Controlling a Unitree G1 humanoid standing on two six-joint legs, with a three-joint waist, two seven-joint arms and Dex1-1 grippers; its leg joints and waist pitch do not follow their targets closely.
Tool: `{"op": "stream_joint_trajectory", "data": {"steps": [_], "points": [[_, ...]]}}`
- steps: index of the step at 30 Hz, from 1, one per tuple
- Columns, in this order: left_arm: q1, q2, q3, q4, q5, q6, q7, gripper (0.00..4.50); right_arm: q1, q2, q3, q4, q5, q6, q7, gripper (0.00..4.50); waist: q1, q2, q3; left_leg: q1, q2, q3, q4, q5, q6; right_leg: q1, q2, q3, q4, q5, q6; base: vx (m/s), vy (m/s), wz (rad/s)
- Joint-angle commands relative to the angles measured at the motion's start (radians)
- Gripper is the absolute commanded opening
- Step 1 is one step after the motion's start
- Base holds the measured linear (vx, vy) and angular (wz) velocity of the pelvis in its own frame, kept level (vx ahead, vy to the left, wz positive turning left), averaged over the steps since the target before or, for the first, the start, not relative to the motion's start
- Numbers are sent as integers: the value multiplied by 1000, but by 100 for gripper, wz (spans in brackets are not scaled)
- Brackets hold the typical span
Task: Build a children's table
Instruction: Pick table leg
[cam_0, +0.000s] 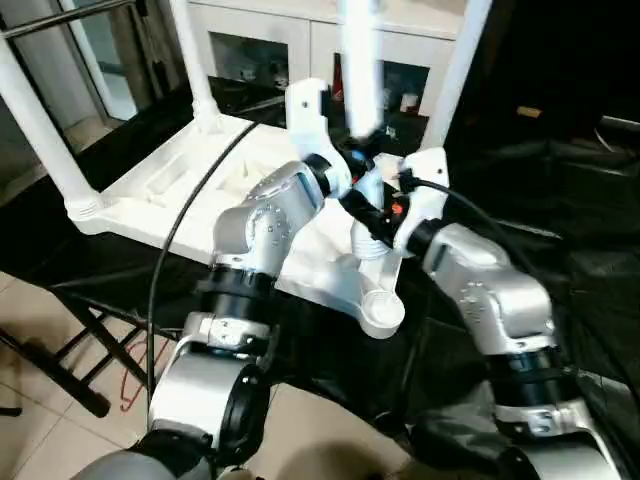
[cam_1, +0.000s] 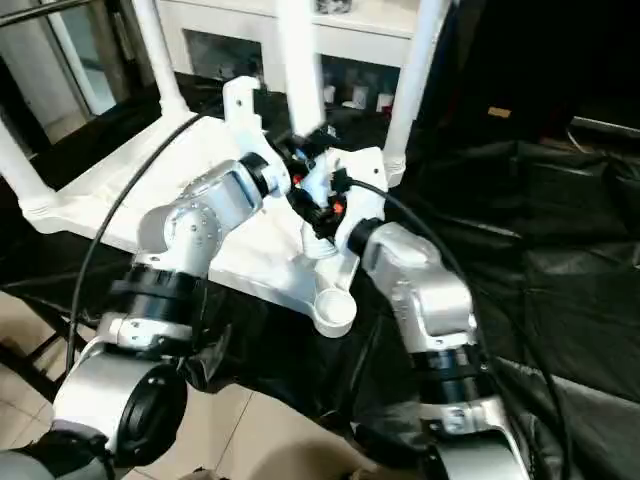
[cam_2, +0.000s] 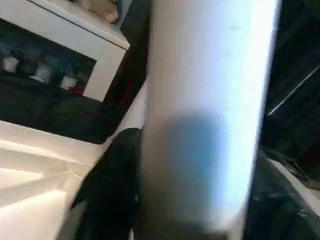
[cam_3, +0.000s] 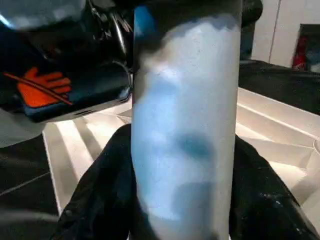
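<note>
Grippers, left (cam_0: 352, 165) and right (cam_0: 385, 205), both clamped on the upright leg (cam_0: 358, 60) at frame centre, over the tabletop (cam_0: 165, 180).

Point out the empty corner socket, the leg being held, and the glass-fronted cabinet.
Empty corner socket (cam_0: 382, 308), left eye view, on its round rim.
Held leg (cam_0: 358, 70), left eye view, on its upper shaft.
Cabinet (cam_0: 300, 30), left eye view, on its white frame.

Daylight enters at ten o'clock in the head views, brightening the tabletop (cam_0: 170, 180) while the black sheet (cam_0: 560, 200) at three o'clock stays dim. The raised leg (cam_0: 357, 60) smears with motion blur. In both wrist views that leg looms out of focus, tinted blue and shadowed low down; the cabinet (cam_2: 75, 60) behind it is soft.
</note>
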Motion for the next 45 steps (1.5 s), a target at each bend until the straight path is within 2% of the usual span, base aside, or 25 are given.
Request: {"op": "stream_joint_trajectory", "data": {"steps": [1, 6, 7, 12, 13, 14, 16, 19, 20, 21, 22, 23, 25, 26, 27, 29, 34, 37, 39, 45], "points": [[-16, 31, 49, 22, 35, -47, 75, 249, -13, 4, 16, -45, 7, -34, 17, 189, 3, -14, -80, 2, 8, 2, -64, -76, 58, 73, -42, 44, -60, -182, -170, 0, 0, 0], [-25, 33, 53, 39, 44, -75, 115, 249, -9, 12, 14, -42, -4, -37, 10, 189, 3, -13, -79, 3, 8, 3, -65, -86, 61, 72, -42, 44, -62, -187, -175, 0, 0, 0], [-26, 33, 53, 41, 44, -77, 115, 223, -9, 12, 14, -42, -4, -37, 10, 189, 3, -14, -79, 3, 8, 3, -64, -86, 61, 72, -42, 44, -62, -188, -173, 0, 0, 0], [-17, 34, 42, 22, 26, -86, 53, 205, -6, 1, 29, -46, -19, -50, 33, 189, 4, -13, -80, 3, 8, 3, -64, -79, 60, 73, -43, 44, -61, -185, -173, 0, 0, 0], [-15, 34, 40, 18, 23, -86, 42, 192, -5, 1, 29, -48, -14, -50, 42, 245, 4, -13, -80, 3, 8, 3, -64, -79, 63, 72, -43, 44, -61, -182, -174, 0, 0, 0], [-13, 36, 33, 13, 18, -88, 24, 192, -2, -1, 26, -53, -2, -42, 59, 259, 4, -14, -80, 2, 7, 3, -63, -78, 66, 73, -43, 44, -60, -176, -178, 0, 0, 0], [-8, 48, 15, 6, 11, -87, -22, 189, -1, -15, 6, -57, 36, -2, 95, 265, 1, -14, -79, -1, 6, 2, -65, -83, 75, 78, -42, 43, -60, -171, -173, 0, 0, 0], [-4, 63, -6, 0, 11, -84, -71, 186, -3, -37, -12, -60, 64, 35, 126, 295, 3, -12, -80, 6, 9, 2, -64, -81, 82, 74, -42, 44, -59, -169, -183, 0, 0, 0], [1, 89, -35, -14, 9, -74, -151, 186, 4, -102, -12, -79, 94, 75, 212, 300, 5, -12, -80, 7, 8, 3, -64, -84, 83, 74, -41, 44, -59, -165, -193, 0, 0, 0], [1, 89, -35, -14, 9, -74, -151, 186, 4, -102, -12, -79, 94, 75, 212, 303, 9, -11, -81, 9, 11, 2, -64, -83, 83, 75, -41, 44, -58, -162, -194, 0, 0, 0], [3, 99, -44, -22, 1, -65, -191, 186, 9, -133, -11, -87, 109, 96, 250, 308, 11, -12, -80, 11, 11, 6, -62, -79, 84, 69, -41, 47, -57, -148, -203, 0, 0, 0], [7, 123, -60, -46, -33, -27, -297, 186, 14, -190, -25, -87, 139, 146, 312, 311, 15, -14, -81, 7, 13, 4, -63, -68, 85, 75, -43, 47, -51, -132, -209, 0, 0, 0], [8, 129, -64, -53, -45, -14, -325, 186, 14, -203, -30, -84, 147, 160, 325, 313, 21, -15, -81, 8, 13, 4, -62, -59, 90, 75, -45, 48, -50, -127, -214, 0, 0, 0], [12, 143, -68, -67, -82, 29, -391, 186, 10, -216, -61, -83, 192, 208, 345, 313, 25, -15, -81, 9, 12, 7, -61, -67, 86, 74, -46, 49, -50, -138, -222, 0, 0, 0], [13, 145, -69, -69, -88, 36, -402, 186, 9, -218, -66, -84, 201, 216, 349, 313, 27, -16, -81, 8, 11, 7, -61, -70, 87, 74, -46, 49, -50, -139, -225, 0, 0, 0], [28, 163, -80, -100, -139, 95, -492, 186, 15, -244, -83, -105, 259, 261, 398, 313, 30, -18, -79, 8, 12, 7, -63, -85, 78, 75, -48, 47, -52, -170, -222, 0, 0, 0], [72, 183, -113, -198, -223, 172, -630, 186, 28, -276, -81, -138, 321, 306, 464, 313, 30, -18, -76, 7, 14, 7, -65, -107, 60, 72, -47, 47, -57, -222, -205, 0, 0, 0], [80, 183, -119, -222, -240, 188, -661, 186, 34, -281, -68, -145, 320, 317, 475, 313, 30, -19, -74, 8, 13, 7, -66, -117, 49, 69, -47, 47, -64, -271, -179, 0, 0, 0], [81, 180, -118, -229, -242, 192, -668, 186, 37, -279, -62, -149, 322, 329, 479, 284, 30, -19, -72, 8, 11, 6, -67, -128, 39, 68, -46, 45, -70, -316, -155, 0, 0, 0], [80, 180, -111, -240, -254, 208, -671, 186, 42, -284, -34, -140, 313, 341, 461, 236, 30, -21, -74, 7, 10, 5, -67, -122, 28, 68, -44, 45, -72, -329, -132, 0, 0, 0]]}}
